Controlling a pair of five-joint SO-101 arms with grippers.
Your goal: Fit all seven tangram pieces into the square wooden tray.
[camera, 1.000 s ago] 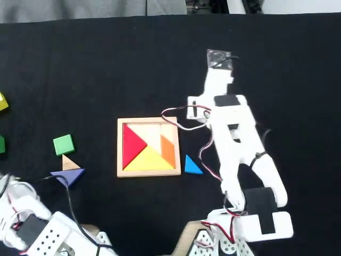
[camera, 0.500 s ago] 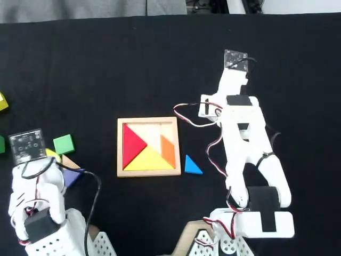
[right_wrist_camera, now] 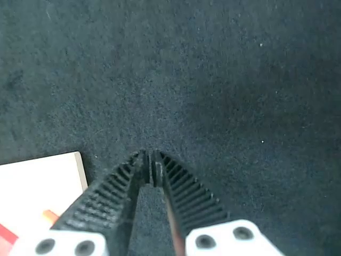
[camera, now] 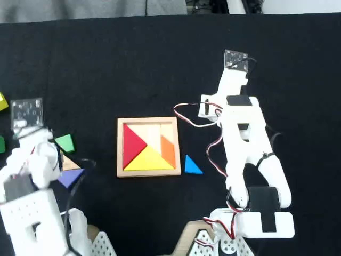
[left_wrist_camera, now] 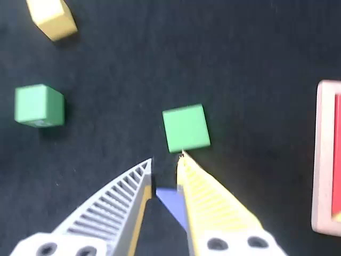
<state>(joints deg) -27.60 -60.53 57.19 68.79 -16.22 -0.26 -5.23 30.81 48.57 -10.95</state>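
The square wooden tray [camera: 120,146] lies mid-table and holds a red triangle [camera: 132,143], a yellow triangle [camera: 151,160] and an orange piece [camera: 168,149]. A blue triangle [camera: 192,165] rests just right of it. Left of the tray sit a green square [camera: 66,143], a tan triangle [camera: 68,162] and a violet triangle [camera: 72,176]. My left gripper [left_wrist_camera: 165,158] hovers over these, narrowly open, its tips just short of the green square [left_wrist_camera: 185,128], the violet triangle [left_wrist_camera: 170,200] showing between its fingers. My right gripper [right_wrist_camera: 150,160] is shut and empty over bare cloth past the tray's corner [right_wrist_camera: 45,173].
A yellow block [left_wrist_camera: 51,18] and a green cube [left_wrist_camera: 39,105] lie at the far left of the table. The right arm [camera: 240,133] stretches up the table right of the tray. The table's far half is black cloth.
The left arm has swung up from the bottom-left corner to above the loose pieces left of the tray. The right arm shifted slightly right a second ago, then held still.
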